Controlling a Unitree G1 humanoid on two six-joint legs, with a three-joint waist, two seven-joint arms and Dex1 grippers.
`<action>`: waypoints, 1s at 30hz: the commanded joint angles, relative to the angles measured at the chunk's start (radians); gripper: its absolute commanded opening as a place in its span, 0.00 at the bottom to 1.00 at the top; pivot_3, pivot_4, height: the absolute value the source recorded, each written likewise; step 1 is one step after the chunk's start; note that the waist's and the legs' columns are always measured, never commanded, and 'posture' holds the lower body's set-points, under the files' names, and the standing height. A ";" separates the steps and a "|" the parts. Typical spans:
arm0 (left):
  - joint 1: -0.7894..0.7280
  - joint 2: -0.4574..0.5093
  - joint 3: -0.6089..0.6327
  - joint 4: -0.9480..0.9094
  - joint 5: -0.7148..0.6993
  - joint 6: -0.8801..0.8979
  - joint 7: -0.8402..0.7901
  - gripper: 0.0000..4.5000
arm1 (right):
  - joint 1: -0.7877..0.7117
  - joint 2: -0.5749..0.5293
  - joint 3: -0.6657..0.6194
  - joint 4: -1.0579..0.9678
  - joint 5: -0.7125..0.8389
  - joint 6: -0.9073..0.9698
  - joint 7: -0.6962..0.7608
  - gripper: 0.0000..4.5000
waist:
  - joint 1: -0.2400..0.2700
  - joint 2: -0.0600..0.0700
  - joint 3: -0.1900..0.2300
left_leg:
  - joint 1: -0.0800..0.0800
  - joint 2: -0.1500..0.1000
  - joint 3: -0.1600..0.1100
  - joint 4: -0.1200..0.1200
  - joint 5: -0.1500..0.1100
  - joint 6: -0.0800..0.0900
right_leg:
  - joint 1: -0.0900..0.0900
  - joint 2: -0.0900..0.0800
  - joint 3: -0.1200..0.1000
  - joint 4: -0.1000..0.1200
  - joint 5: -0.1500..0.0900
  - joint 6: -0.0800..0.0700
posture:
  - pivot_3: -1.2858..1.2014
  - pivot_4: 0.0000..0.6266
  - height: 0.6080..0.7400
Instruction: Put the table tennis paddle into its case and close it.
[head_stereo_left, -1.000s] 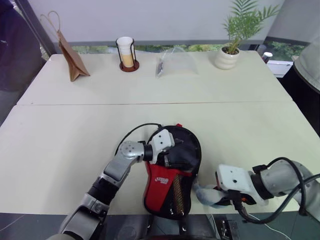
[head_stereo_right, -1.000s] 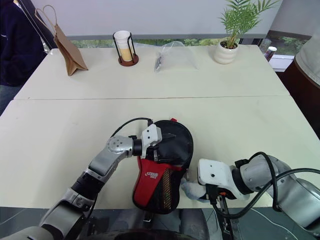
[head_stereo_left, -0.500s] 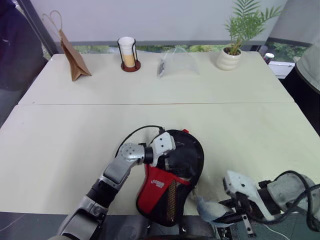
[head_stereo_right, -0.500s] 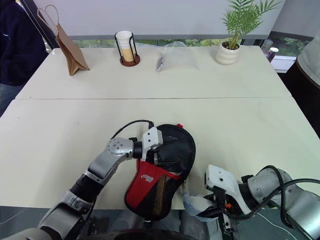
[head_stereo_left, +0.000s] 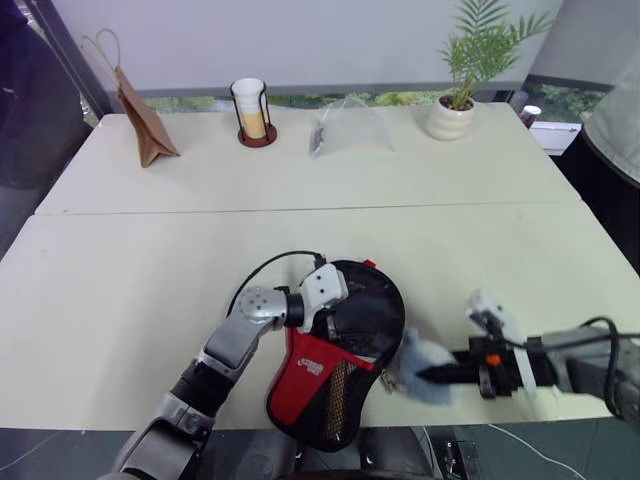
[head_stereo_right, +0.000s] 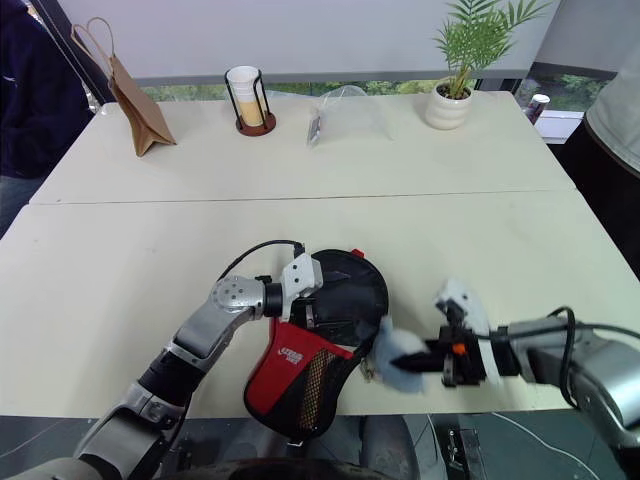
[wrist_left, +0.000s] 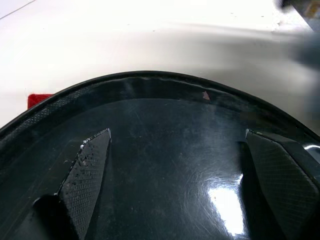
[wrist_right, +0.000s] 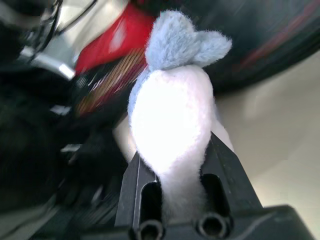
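Progress is judged as partial: the case (head_stereo_left: 340, 355), with the table tennis paddle (wrist_left: 165, 165) seemingly inside, is held at the near edge of the tabletop (head_stereo_left: 150, 290) by the widely spread left gripper (head_stereo_left: 335, 312). The right gripper (head_stereo_left: 440, 374) is clamped on a fluffy pale-blue pull (wrist_right: 172, 115); closing is left.

We note white lettering on red panel of case (head_stereo_left: 318, 368), near table edge; too small, we cannot read it. We find no other legible text, label, brand, number or sign.
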 joint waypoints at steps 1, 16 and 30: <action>0.039 0.016 -0.006 0.024 0.007 0.042 0.006 1.00 | -0.096 0.016 0.088 0.042 -0.092 -0.007 -0.058 0.02 | 0.001 0.002 -0.001 | 0.000 0.000 0.000 -0.001 0.000 0.000 | -0.001 0.000 0.000 0.000 0.000 0.000 | 0.52 0.24 1.00; 0.086 0.017 0.095 -0.104 -0.060 0.042 0.045 1.00 | -0.466 0.217 0.316 0.262 -0.305 -0.023 -0.138 0.02 | -0.049 -0.003 0.001 | 0.001 0.004 0.000 -0.001 0.000 0.000 | -0.005 0.004 -0.001 0.003 0.004 -0.005 | 0.52 0.24 1.00; 0.115 0.111 0.142 -0.204 -0.115 0.041 0.005 1.00 | -0.638 0.419 0.408 0.489 -0.449 -0.125 -0.115 0.02 | -0.058 -0.004 0.001 | 0.001 0.006 0.000 -0.002 0.001 0.000 | -0.010 0.008 0.000 0.005 0.010 -0.013 | 0.52 0.24 1.00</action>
